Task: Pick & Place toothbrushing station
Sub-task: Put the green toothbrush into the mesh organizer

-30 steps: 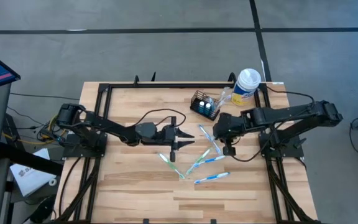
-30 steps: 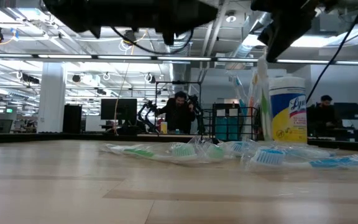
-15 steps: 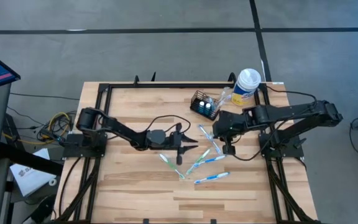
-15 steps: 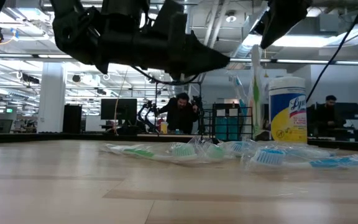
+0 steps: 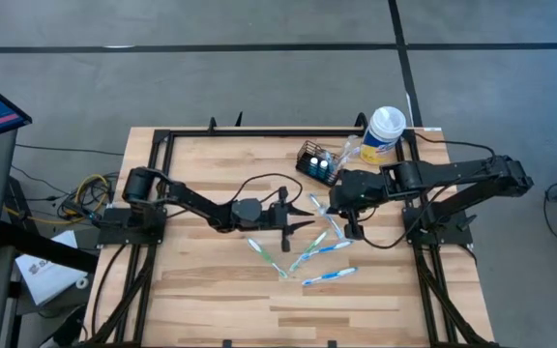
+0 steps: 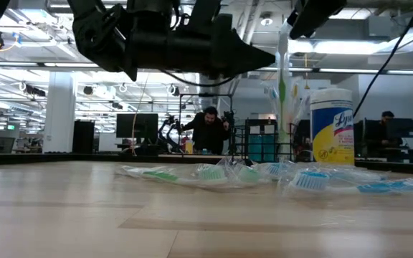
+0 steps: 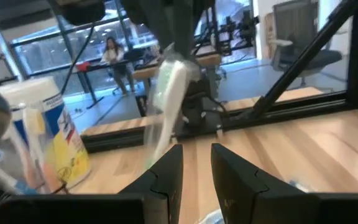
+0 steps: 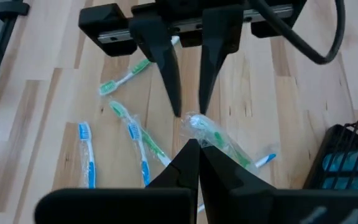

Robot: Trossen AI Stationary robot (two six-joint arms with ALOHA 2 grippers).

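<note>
The right gripper (image 5: pixel 335 206) is clamped on a wrapped green toothbrush (image 8: pixel 213 138), holding it by one end so that it stands nearly upright above the middle of the counter (image 5: pixel 211 309); the low view shows the brush (image 6: pixel 281 79) hanging vertical, well clear of the wood. The toothbrushing station (image 5: pixel 318 161), the small black wire-mesh caddy with blue items already in it, sits near the far edge of the counter, just beside the white-lidded canister (image 5: pixel 383 131) toward the far right corner. From the right gripper the caddy lies toward the far edge and only slightly toward the left edge, near but not beneath it. The right wrist view catches a corner of the caddy (image 8: pixel 347 165) off to one side of the held brush.

The left gripper (image 5: pixel 300 218) points along the counter toward the right arm, its fingers (image 8: pixel 166 68) set a narrow gap apart and empty, their tips just beside the brush's upper end. It is farther from the caddy than the right gripper is.

The brush's long axis is already upright, and the coming move likely brings the two grippers together at the brush, for the left gripper to take it. Other wrapped toothbrushes (image 5: pixel 317 253) lie scattered toward the near edge, apart from both grippers.
</note>
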